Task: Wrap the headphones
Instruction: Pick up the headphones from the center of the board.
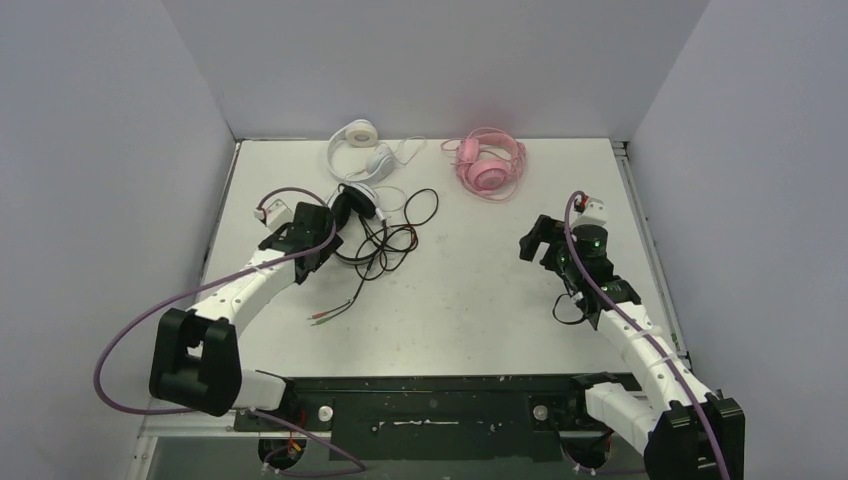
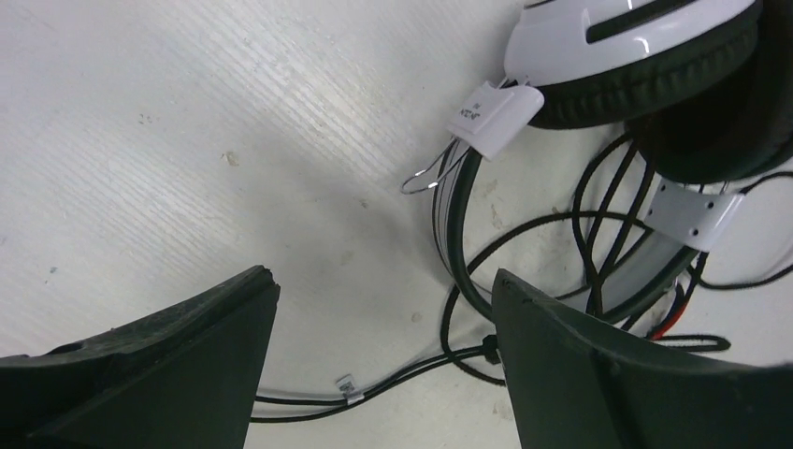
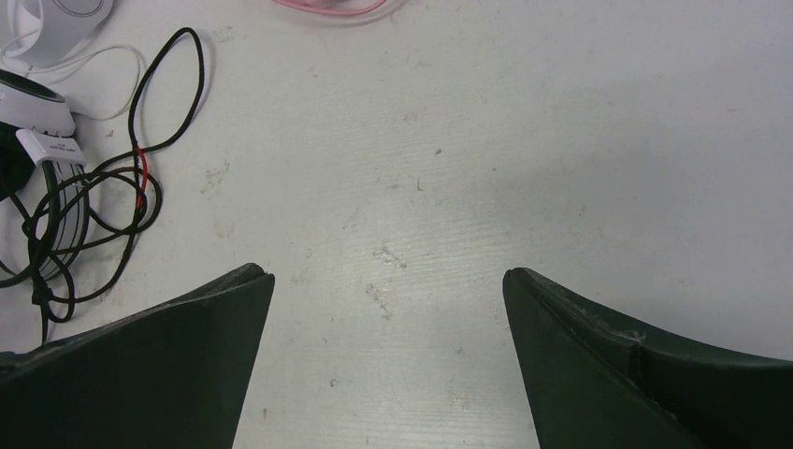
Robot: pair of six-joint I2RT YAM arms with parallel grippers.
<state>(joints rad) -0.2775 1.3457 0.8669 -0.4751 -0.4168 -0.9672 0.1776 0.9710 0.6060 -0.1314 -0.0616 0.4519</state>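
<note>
The black-and-white headset lies left of centre on the table. Its thin black cable sprawls in loose, overlapping loops to its right and near side, with the free end trailing toward the arm bases. The white headset sits just behind it, and the pink headset is well apart at the far centre-right. The left gripper hovers beside the black-and-white headband, jaws spread wide and empty; its wrist view shows a cable strand crossing the table between the fingers. The right gripper is likewise wide open and empty, over bare table well to the right. Assessment: the cable is not yet gathered. The left should close on one strand near the earcup, not a bundle, lest the loops knot. The right would best take the free end and manage the slack during winding.
</note>
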